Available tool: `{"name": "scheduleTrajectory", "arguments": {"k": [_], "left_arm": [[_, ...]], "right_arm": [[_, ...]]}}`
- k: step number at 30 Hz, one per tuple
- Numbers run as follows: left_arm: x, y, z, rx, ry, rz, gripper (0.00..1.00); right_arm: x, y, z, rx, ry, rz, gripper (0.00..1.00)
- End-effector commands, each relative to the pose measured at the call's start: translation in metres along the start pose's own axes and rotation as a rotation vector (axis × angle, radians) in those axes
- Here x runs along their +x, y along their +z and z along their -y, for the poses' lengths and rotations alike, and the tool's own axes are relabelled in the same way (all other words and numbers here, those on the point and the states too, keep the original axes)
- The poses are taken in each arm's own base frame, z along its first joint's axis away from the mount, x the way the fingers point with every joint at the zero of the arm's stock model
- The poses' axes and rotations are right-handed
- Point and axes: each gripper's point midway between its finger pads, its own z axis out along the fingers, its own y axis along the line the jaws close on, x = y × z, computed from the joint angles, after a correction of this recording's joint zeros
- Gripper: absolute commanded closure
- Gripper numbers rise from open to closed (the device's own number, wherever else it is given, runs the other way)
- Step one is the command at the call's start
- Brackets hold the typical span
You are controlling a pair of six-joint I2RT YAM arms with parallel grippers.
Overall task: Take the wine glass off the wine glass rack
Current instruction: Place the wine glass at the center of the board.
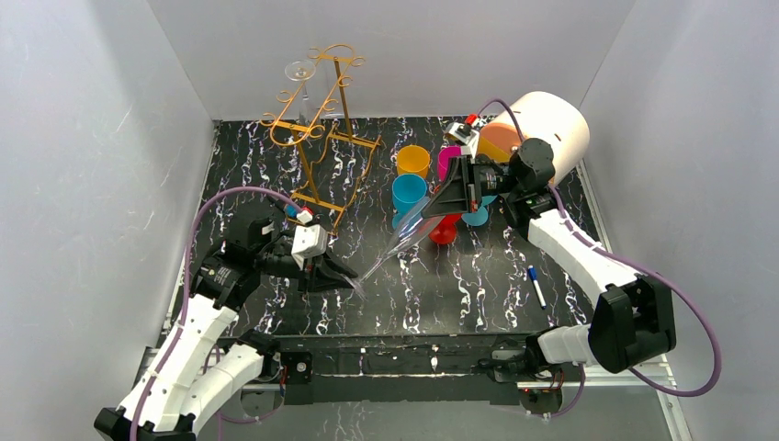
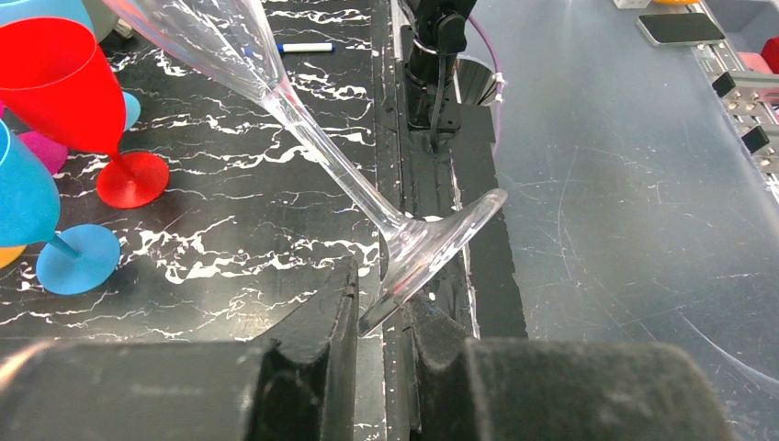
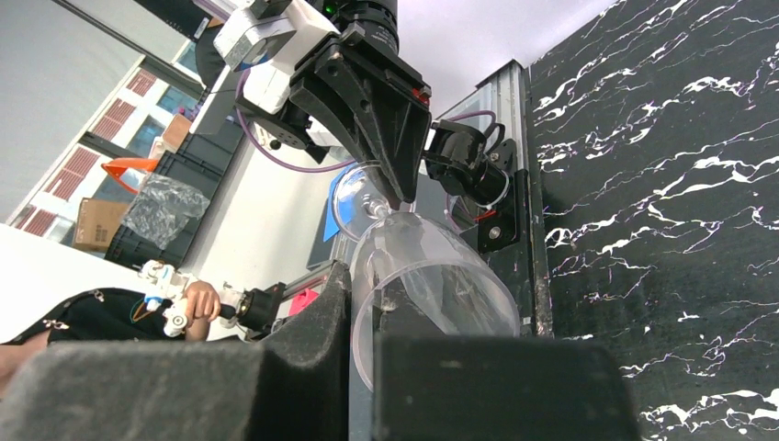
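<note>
A clear wine glass (image 1: 397, 241) hangs tilted in the air between my two grippers, above the black marbled table. My left gripper (image 1: 342, 276) is shut on the edge of its foot (image 2: 432, 248); the stem runs up and away in the left wrist view. My right gripper (image 1: 441, 204) is shut on the rim of its bowl (image 3: 432, 285), one finger outside and one inside. The golden-orange wine glass rack (image 1: 317, 129) stands at the back left, well apart from both grippers. Another clear glass (image 1: 299, 72) hangs on the top of the rack.
Coloured plastic goblets stand by the right gripper: orange (image 1: 412, 161), blue (image 1: 409, 195), red (image 1: 445, 230), magenta (image 1: 448, 158). A large white cylinder (image 1: 551, 124) lies at the back right. A blue pen (image 1: 536, 286) lies at the front right.
</note>
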Motion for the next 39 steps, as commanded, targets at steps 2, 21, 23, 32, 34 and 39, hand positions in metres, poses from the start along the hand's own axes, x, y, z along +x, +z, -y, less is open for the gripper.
{"name": "scheduleTrajectory", "arguments": {"k": [2,21,23,32,34,39], "left_arm": [[0.002,-0.011,-0.046,-0.247,-0.015,-0.058,0.89],[-0.007,-0.029,-0.028,-0.316,0.044,-0.067,0.16],[-0.004,-0.030,-0.023,-0.302,0.055,-0.076,0.15],[-0.013,-0.031,-0.011,-0.259,0.086,-0.073,0.13],[-0.018,-0.032,-0.014,-0.267,0.098,-0.067,0.13],[-0.030,-0.034,-0.025,-0.327,0.084,-0.038,0.12]], "right_arm": [[0.014,0.008,-0.024,-0.072,-0.111,-0.085,0.99],[0.000,0.012,-0.001,0.029,-0.108,-0.004,0.99],[-0.004,0.013,0.001,0.041,-0.107,0.012,0.99],[-0.014,0.009,0.031,0.234,-0.120,0.090,0.99],[-0.014,0.006,0.035,0.277,-0.127,0.087,0.99],[-0.011,-0.008,0.049,0.448,-0.125,0.099,0.99]]}}
